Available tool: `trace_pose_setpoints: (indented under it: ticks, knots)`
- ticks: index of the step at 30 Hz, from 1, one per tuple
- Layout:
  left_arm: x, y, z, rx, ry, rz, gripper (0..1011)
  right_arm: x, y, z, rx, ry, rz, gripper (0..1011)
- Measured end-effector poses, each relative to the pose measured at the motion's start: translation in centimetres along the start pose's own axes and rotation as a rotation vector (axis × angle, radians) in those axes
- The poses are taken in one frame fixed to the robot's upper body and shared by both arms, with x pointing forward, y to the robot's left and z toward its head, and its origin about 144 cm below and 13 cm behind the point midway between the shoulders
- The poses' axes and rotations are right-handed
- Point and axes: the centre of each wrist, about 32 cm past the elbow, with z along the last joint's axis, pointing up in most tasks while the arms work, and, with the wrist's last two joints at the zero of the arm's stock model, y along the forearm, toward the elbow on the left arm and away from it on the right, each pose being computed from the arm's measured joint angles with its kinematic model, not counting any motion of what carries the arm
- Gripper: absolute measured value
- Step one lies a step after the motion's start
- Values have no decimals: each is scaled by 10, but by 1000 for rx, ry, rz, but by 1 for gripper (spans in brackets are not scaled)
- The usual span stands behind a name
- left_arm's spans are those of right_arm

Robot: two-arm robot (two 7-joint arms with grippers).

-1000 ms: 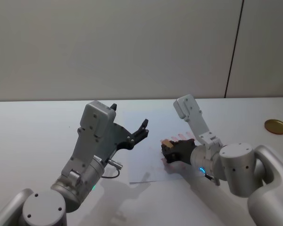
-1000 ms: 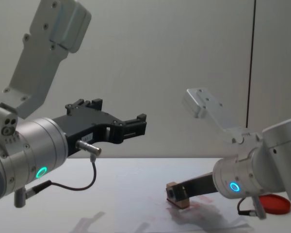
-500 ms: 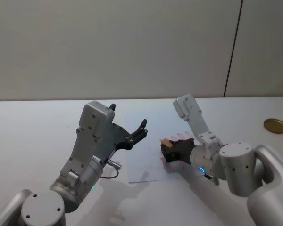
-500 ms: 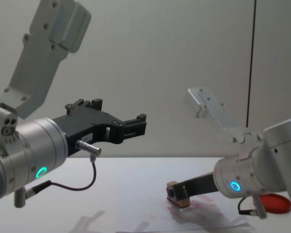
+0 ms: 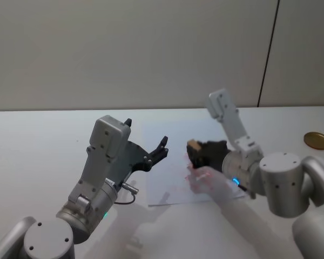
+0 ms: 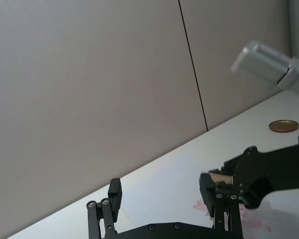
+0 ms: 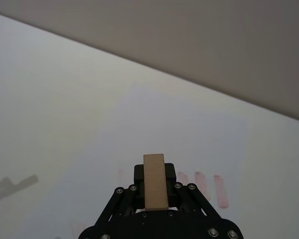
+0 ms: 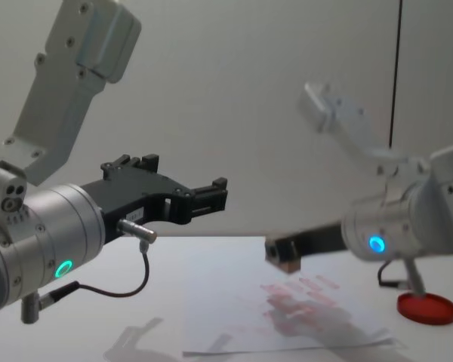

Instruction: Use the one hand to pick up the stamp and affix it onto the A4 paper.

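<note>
Left tool (image 5: 163,145): hangs in the air over the left part of the desk, clear of everything; its two black fingers stand wide apart with nothing between them, as the left wrist view (image 6: 162,199) shows plainly. A thin cable loops under its wrist in the chest view (image 8: 211,192).
Desk (image 5: 38,140): pale flat top, running back to a grey wall.
A4 paper (image 5: 167,181): lies flat on the desk near the middle, between the two arms; red stamp imprints cluster on its right half, some in a short row (image 8: 317,283), with a smeared patch below them. In the right wrist view (image 7: 189,134) a row of red bars sits beside the tool's fingers, mostly to their right.
Stamp (image 5: 193,144): light tan wooden block, pinched in the right tool and lifted off the sheet; in the chest view (image 8: 287,254) its lower face hangs above the imprints with a gap of air under it. The right wrist view (image 7: 155,180) shows its long plain side standing between the fingers.
Right tool (image 5: 197,152): black fingers closed on the stamp's two sides, held above the right half of the paper; the wrist behind it carries a blue-green light ring (image 8: 375,243).
Ink pad (image 8: 426,308): flat, round and red, on the desk at the far right, well apart from the paper; from the head view (image 5: 317,140) it looks brownish gold.
</note>
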Motion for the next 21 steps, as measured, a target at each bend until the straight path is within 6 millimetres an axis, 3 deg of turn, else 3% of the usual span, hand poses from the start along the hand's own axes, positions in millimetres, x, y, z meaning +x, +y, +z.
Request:
trace_pose_setpoints:
  ticks: [11, 21]
  knots:
    - [0, 0, 0, 0, 0, 0, 993, 5, -36, 18, 121, -14, -91, 219]
    - [0, 0, 0, 0, 0, 0, 993, 18, -69, 10, 134, 6, -199, 220]
